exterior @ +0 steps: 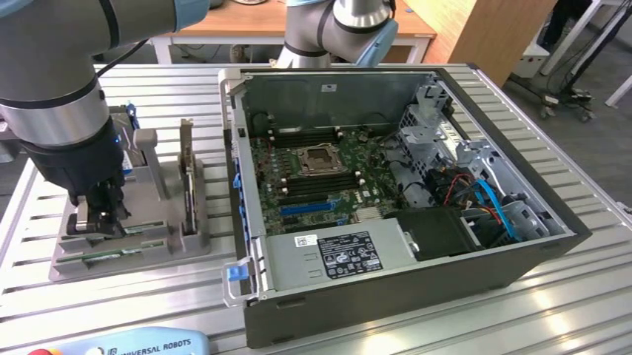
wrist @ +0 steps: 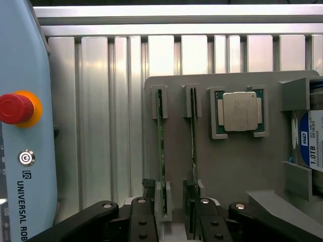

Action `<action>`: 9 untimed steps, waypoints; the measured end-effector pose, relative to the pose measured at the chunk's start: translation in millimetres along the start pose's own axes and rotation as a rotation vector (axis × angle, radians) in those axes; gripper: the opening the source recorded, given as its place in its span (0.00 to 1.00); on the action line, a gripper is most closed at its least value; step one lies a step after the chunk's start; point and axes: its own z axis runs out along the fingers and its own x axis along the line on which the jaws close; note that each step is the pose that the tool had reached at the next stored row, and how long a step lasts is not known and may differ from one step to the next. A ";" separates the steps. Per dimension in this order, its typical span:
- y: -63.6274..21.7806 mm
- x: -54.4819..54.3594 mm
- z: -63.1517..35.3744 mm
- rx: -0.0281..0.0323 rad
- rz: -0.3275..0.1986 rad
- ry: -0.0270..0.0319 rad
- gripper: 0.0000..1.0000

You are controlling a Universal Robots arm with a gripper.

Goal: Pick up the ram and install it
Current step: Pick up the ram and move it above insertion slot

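Note:
Two ram sticks stand on edge in slots of a grey holder tray (wrist: pixel 227 166): one ram stick (wrist: pixel 160 141) and a second ram stick (wrist: pixel 193 136) beside it. My gripper (wrist: pixel 169 195) hangs low over the near end of the first stick. It is open, with a black finger (wrist: pixel 148 190) on one side of that stick and the other close to the second stick. In the exterior view the gripper (exterior: pixel 99 218) is down at the tray (exterior: pixel 148 248) on the exterior view's left, above the green ram (exterior: pixel 111 254). Nothing is held.
An open computer case (exterior: pixel 553 251) with its motherboard (exterior: pixel 316 166) lies at the exterior view's right. The tray also carries a square silver processor (wrist: pixel 240 112) and a blue-labelled hard drive (wrist: pixel 309 146). A teach pendant (wrist: pixel 20 151) with a red stop button lies beside the tray on the slatted table.

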 end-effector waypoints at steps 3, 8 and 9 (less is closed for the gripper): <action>-0.1 0.0 1.9 0.0002 0.000 -0.0001 0.36; -0.3 0.0 6.6 0.0001 0.000 -0.0001 0.36; -0.3 0.0 7.3 0.0001 0.000 -0.0001 0.36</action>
